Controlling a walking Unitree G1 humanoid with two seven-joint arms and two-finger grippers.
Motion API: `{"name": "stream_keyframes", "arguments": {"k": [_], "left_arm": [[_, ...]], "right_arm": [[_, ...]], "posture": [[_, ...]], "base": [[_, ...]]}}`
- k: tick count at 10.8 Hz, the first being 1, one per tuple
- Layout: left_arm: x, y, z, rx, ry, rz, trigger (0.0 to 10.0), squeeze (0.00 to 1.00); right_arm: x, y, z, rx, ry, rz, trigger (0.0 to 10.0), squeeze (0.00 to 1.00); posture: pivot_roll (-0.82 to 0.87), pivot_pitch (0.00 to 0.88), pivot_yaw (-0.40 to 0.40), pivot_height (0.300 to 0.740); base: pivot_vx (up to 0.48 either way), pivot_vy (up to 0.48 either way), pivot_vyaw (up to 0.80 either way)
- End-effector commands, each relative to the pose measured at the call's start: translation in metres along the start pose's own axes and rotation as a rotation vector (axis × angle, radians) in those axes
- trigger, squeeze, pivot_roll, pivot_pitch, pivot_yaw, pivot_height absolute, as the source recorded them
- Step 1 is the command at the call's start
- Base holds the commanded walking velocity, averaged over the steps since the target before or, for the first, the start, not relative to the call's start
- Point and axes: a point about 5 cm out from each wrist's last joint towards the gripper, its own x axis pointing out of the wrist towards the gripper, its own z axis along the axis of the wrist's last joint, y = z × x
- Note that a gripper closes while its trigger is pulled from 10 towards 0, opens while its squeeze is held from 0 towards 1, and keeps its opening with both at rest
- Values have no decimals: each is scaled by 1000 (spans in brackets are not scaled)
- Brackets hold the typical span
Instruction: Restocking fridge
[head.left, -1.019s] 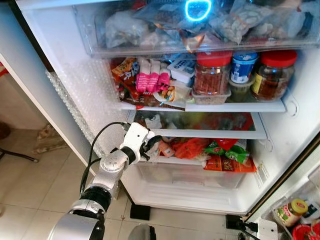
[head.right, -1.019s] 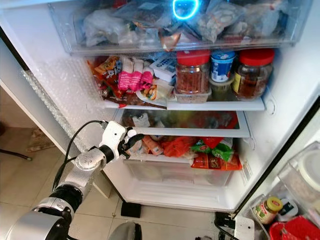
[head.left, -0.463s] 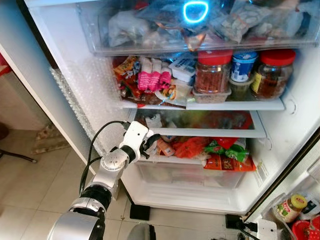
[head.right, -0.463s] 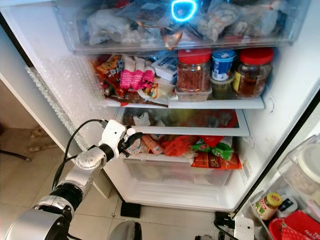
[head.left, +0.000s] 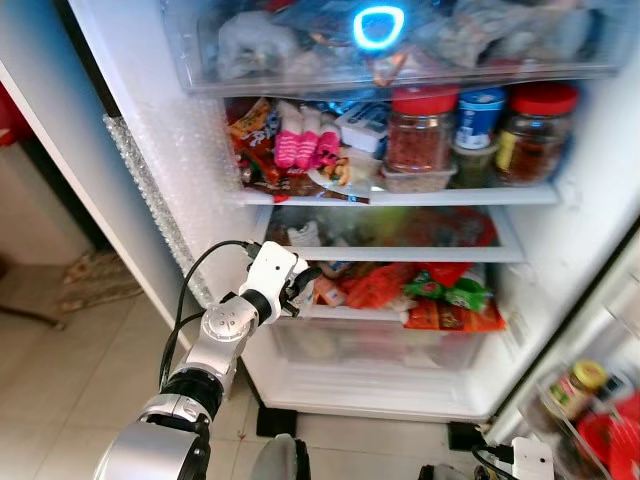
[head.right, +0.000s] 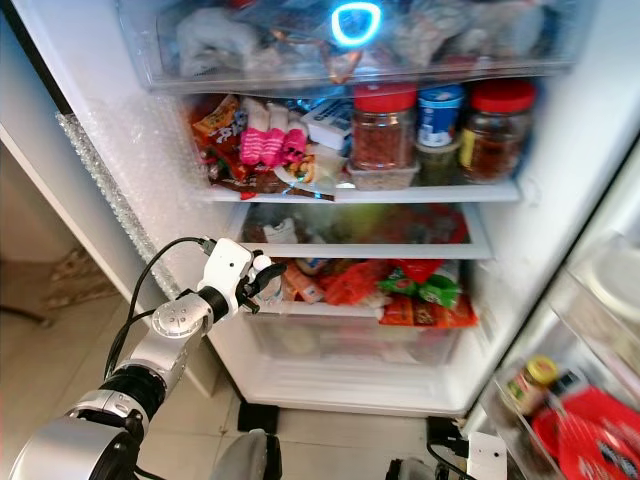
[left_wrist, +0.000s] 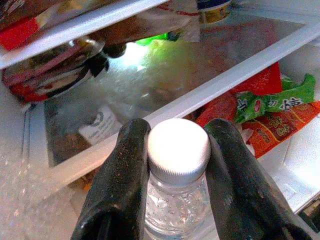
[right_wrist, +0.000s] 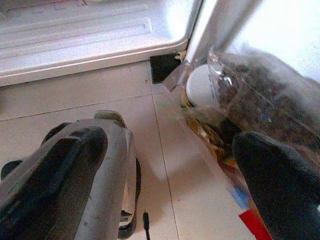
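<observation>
The fridge (head.left: 160, 170) stands open in front of me. My left gripper (head.left: 298, 285) is shut on a small clear bottle with a white cap (left_wrist: 178, 149), one black finger (left_wrist: 120, 180) on each side of its neck. It holds the bottle upright at the left end of the lowest shelf, beside red and green snack packets (head.left: 445, 298) and just under the glass shelf (left_wrist: 165, 75) above. My right gripper (right_wrist: 175, 170) hangs open low over the tiled floor by the fridge's foot.
Red-lidded jars (head.left: 425, 130) and pink packets (head.left: 305, 145) crowd the upper shelf, under a full clear drawer (head.left: 400, 40). A clear crisper drawer (head.left: 370, 345) sits at the bottom. The open door's rack (head.left: 590, 400) with jars is at the right.
The head camera has shifted a little, so the whole fridge sits slightly higher in view. My left gripper still holds the bottle at the same spot on the shelf.
</observation>
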Motion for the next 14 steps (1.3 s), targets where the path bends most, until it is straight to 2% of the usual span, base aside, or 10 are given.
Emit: {"name": "stream_keyframes", "arguments": {"k": [1, 14], "left_arm": [[-1, 3, -1, 36, 17, 4, 10000, 0], [-2, 6, -3, 46, 27, 15, 10000, 0]], "right_arm": [[0, 1, -1, -2, -2, 3, 10000, 0], [0, 1, 0, -5, 3, 6, 10000, 0]], "posture": [[35, 20, 91, 614], [41, 20, 88, 614]], "base": [[0, 0, 0], [241, 0, 0]]}}
